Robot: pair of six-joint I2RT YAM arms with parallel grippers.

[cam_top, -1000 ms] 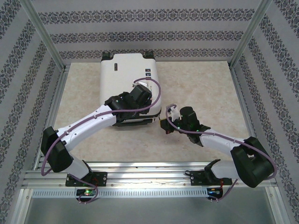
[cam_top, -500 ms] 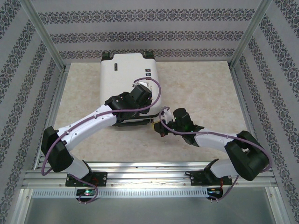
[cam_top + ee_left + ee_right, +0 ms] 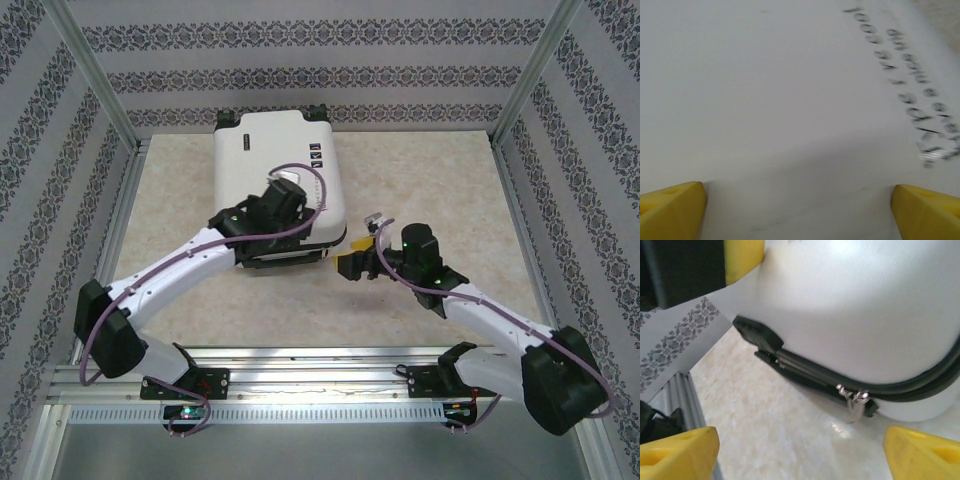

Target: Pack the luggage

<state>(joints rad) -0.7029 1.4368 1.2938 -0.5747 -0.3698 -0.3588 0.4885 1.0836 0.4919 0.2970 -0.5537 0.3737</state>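
The luggage (image 3: 275,160) lay shut on the beige worktop (image 3: 430,190), toward 11 o'clock of it in the top view, with its far end and black wheels against the back wall. Its white shell faced up. A short column of small black printed marks (image 3: 318,155) sat near the 3 o'clock edge of the lid. They were too small to read there.

The left fingers (image 3: 670,207) were spread wide and released above the lid with only bare shell between them. In the left wrist view the printed marks (image 3: 910,95) ran along the 2 o'clock side. They were blurred, so no word or brand could be made out.

The right fingers (image 3: 350,265) sat low by the case's near corner, at about 4 o'clock from its middle. They too were parted and held nothing. In the right wrist view the yellow tips (image 3: 675,452) framed the black zip seam (image 3: 920,385) and a small silver zip pull (image 3: 856,399) hanging from it.
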